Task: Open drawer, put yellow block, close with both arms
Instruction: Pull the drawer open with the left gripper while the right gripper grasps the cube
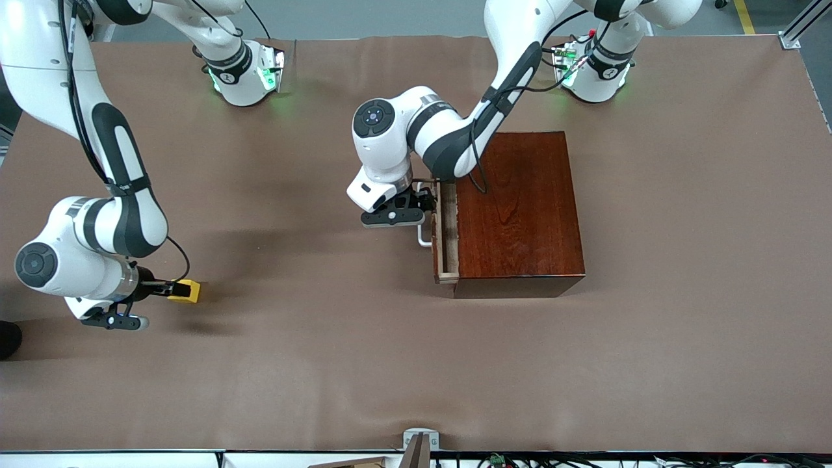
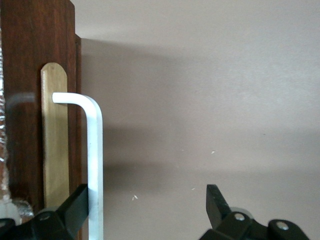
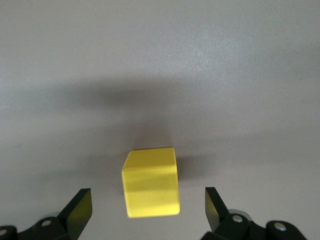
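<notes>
While left gripper (image 1: 426,207) straddles handle (image 2: 95,165) open | right gripper (image 3: 147,207) open above yellow block (image 3: 151,183)

1. Drawer (image 1: 446,234): pale wood inside, white bar handle, pulled slightly out of the reddish-brown box.
2. Block (image 1: 186,290): small yellow cube, flat on the worktop toward the right arm's end.

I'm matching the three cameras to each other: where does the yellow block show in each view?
Front view: the yellow block sits on the table toward the right arm's end, at the right gripper.
Left wrist view: not in it.
Right wrist view: yellow block ahead of the open fingers.
Shared landmark: the brown table cover.
</notes>
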Motion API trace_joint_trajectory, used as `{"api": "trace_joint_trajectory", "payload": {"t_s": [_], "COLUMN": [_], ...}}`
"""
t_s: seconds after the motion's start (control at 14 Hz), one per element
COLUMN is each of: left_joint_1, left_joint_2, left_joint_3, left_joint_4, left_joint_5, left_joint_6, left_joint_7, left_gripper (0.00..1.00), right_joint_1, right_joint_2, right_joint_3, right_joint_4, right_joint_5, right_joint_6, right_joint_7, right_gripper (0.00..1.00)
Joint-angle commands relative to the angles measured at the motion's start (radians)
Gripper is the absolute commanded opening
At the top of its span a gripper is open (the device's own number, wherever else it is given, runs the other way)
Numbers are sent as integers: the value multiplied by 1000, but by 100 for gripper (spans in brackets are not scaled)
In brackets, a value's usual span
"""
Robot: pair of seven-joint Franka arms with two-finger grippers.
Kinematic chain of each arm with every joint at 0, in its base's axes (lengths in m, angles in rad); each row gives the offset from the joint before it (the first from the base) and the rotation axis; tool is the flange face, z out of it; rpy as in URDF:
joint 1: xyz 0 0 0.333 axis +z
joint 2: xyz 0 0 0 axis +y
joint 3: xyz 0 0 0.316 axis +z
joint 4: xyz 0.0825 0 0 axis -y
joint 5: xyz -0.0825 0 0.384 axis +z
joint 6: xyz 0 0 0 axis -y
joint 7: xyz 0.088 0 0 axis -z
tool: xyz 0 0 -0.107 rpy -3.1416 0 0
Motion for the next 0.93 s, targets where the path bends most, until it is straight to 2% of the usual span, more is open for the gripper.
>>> {"api": "trace_joint_trajectory", "payload": {"t_s": [0.0, 0.86], "left_joint_1": [-5, -7], "left_joint_2": [25, 37], "left_joint_3": [-1, -29], "left_joint_4": [28, 32], "left_joint_5": [-52, -124], "left_joint_6": [69, 232], "left_joint_7": [-11, -11], "left_gripper": [100, 100], "right_joint_1": [-5, -5], "right_joint_2": [-3, 51], "right_joint_3": [5, 5], "right_joint_4": [-54, -57], "right_joint_5": [-37, -37], "right_joint_6": [76, 128], "right_joint_7": [18, 16], "right_gripper": [100, 100]}}
